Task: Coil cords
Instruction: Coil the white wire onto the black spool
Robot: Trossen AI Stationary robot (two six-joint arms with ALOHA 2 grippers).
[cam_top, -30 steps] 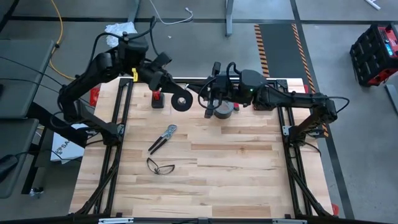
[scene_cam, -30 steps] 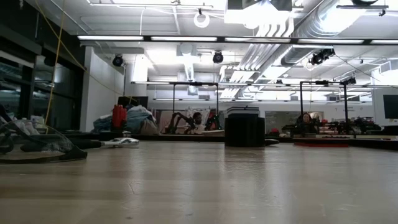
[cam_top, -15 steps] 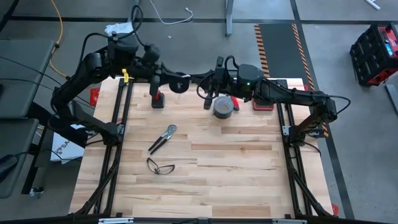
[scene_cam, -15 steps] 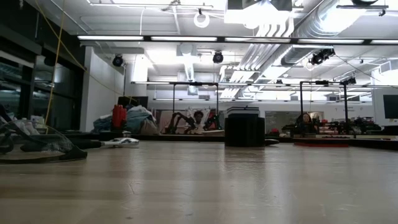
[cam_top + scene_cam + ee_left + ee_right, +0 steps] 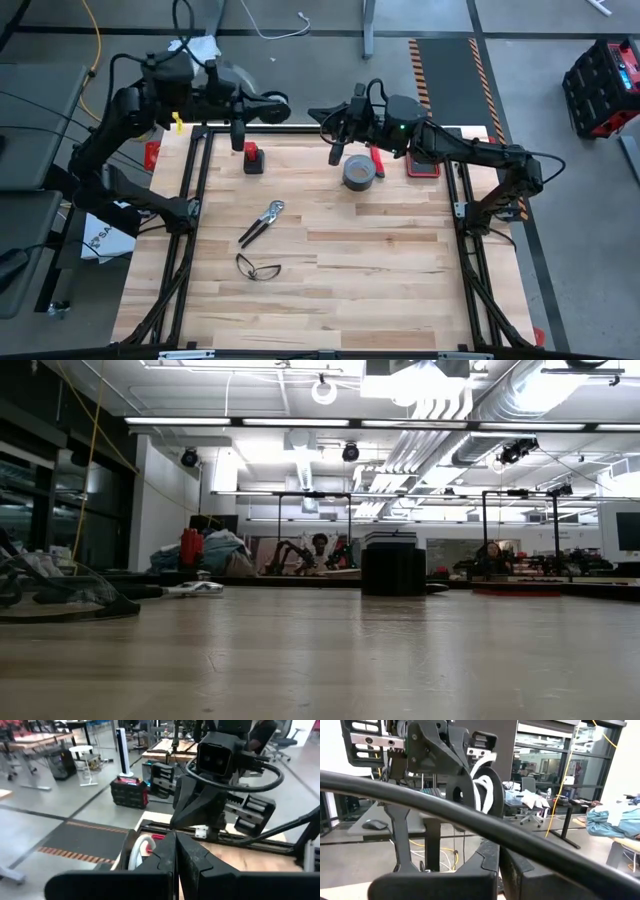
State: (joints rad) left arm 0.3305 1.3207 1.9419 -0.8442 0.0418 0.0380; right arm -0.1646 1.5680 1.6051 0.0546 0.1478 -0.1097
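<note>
The small black spool [image 5: 276, 103] with the white cord [image 5: 485, 787] wound on it hangs in the air just beyond the table's far edge. My left gripper [image 5: 258, 103] is shut on it. In the left wrist view the spool [image 5: 134, 851] shows beside my shut fingers [image 5: 175, 851]. My right gripper [image 5: 318, 113] is level with the spool and a short way to its right. It points at the spool, and its fingers [image 5: 500, 857] are shut. Whether it holds a cord end, I cannot tell. My left gripper holds the spool at its rim [image 5: 131, 855], coming level from the table's left side. The fingers hide the exact place of contact. The spool stands on edge, lifted clear of the table, with the white cord wound [image 5: 144, 845] between its two flanges.
A grey tape roll [image 5: 360, 172] lies on the table under my right arm. A red and black block [image 5: 253, 159] stands near the far edge, and a red flat item [image 5: 422, 166] lies at the far right. Pliers [image 5: 262, 220] and safety glasses [image 5: 258, 267] lie at mid-left.
My left gripper has carried the spool up and toward the table's far left, from above the tabletop to beyond the far edge. My right gripper has moved off the tape roll toward the far edge, following the spool.
</note>
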